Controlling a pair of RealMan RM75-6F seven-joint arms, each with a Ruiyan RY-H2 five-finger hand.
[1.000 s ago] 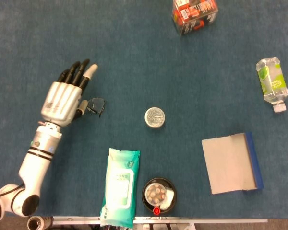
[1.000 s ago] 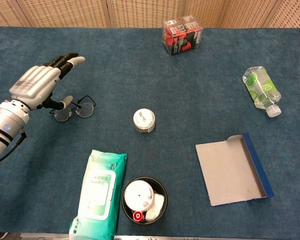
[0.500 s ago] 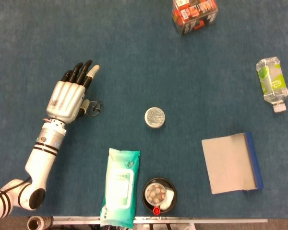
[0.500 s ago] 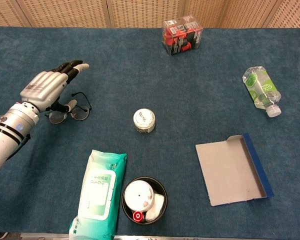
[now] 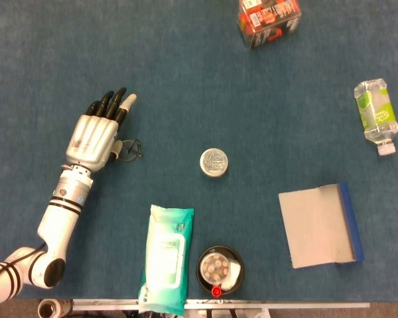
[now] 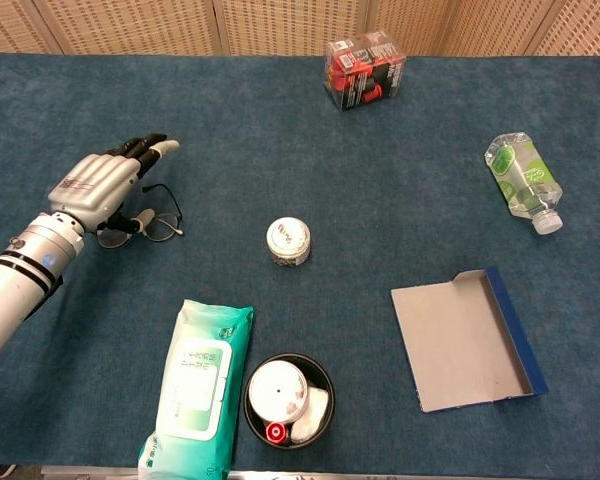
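Silver left hand (image 6: pixel 98 185), fingers spread | glasses (image 6: pixel 145 226) beneath: chest shows lenses; head mostly hides them

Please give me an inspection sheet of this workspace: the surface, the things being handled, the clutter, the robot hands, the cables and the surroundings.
Surface: blue carpet-like table, level.
Handled things: eyeglasses lie on the table, partly under the left robot hand.
Clutter: round tin at the centre; wipes pack and black bowl at the near edge; flat grey box with blue edge; plastic bottle lying down; red and black package at the far edge.
Robot hands: left robot hand over the eyeglasses, fingers stretched out; contact cannot be told. Right robot hand not in view.
Cables: a thin black one along the left robot arm near the elbow.
Surroundings: perforated wall panels behind the table.
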